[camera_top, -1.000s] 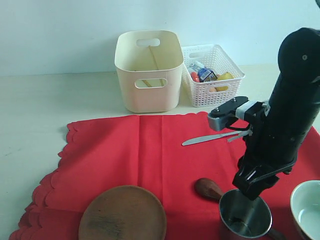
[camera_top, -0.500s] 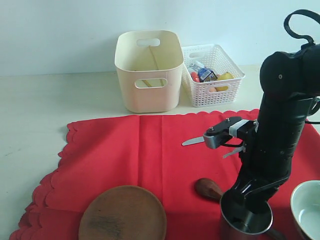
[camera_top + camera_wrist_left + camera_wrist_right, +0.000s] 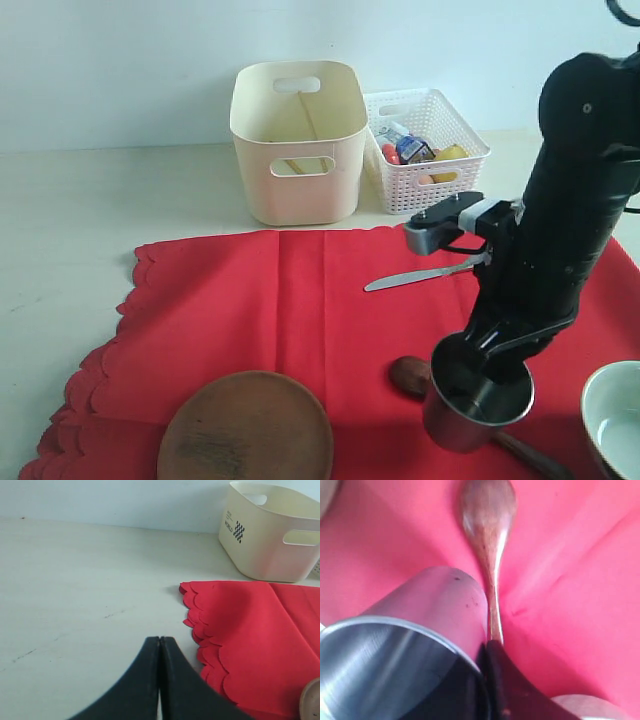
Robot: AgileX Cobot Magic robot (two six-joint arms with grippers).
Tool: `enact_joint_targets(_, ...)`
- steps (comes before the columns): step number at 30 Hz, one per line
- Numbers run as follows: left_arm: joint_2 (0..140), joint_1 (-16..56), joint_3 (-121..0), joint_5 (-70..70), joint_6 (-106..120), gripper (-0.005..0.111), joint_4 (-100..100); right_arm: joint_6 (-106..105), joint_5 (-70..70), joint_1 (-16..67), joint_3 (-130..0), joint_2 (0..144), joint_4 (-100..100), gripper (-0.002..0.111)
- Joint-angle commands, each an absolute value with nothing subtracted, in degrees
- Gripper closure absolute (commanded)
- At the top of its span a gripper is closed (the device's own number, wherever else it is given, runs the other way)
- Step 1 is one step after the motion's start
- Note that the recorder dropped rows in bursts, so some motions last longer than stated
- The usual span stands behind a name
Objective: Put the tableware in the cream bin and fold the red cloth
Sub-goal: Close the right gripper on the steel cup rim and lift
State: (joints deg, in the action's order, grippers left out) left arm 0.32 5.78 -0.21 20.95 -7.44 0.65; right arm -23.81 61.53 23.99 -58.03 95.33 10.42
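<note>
Since 1 second ago my right claw has clamped onto the cup by its rim. The cup now tilts above the cloth, over the spoon. My left claw is pressed together over bare table. The arm hides the handle of the knife. The bowl and plate are cut off. The bin holds pale sticks; the basket holds toys.

left claw: closed, over table | red cloth: flat | cream bin: near cloth
</note>
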Motion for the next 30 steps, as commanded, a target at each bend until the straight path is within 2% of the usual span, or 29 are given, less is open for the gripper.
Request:
enact_joint_targets(1, 0.00, 5.62, 0.00, 20.52, -7.54, 0.107, 0.75, -24.30, 59.70, 23.98, -58.82, 91.14, 12.03, 0.108)
enact_joint_targets(18, 0.00, 5.62, 0.00, 20.52, -7.57, 0.107, 0.75, -23.88, 49.56, 23.98, -58.82, 85.45, 12.13, 0.108)
enact_joint_targets(30, 0.00, 5.62, 0.00, 20.52, -7.55, 0.107, 0.75, -23.88, 49.57, 23.98, -58.82, 85.45, 14.99, 0.108)
